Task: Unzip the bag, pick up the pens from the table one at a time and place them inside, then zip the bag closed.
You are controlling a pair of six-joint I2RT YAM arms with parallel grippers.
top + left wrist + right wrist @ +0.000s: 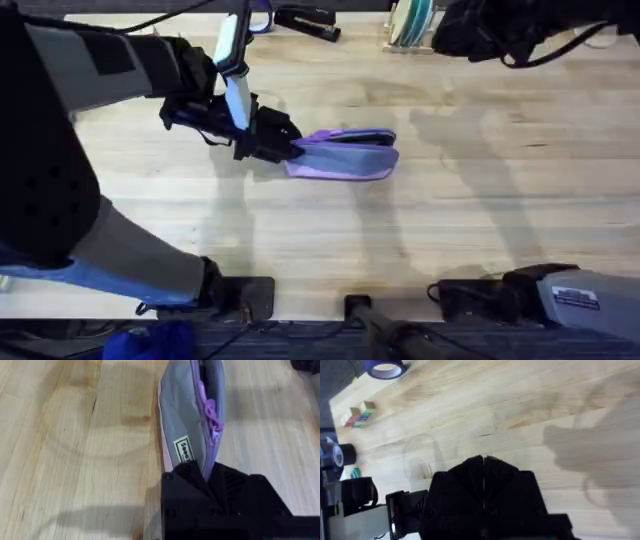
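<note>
Black left gripper [206, 476] pinches shut on the lavender fabric pouch's [345, 155] end; judged best: anchor it firmly while the closed right gripper [484, 460] zips.

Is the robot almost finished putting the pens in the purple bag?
Probably close. No pens lie on the table near the bag, so they may already be inside, though I cannot see in. The left gripper is pinching the bag's end, fingers shut on the fabric. In the left wrist view the zipper looks partly open, so zipping remains.
</note>
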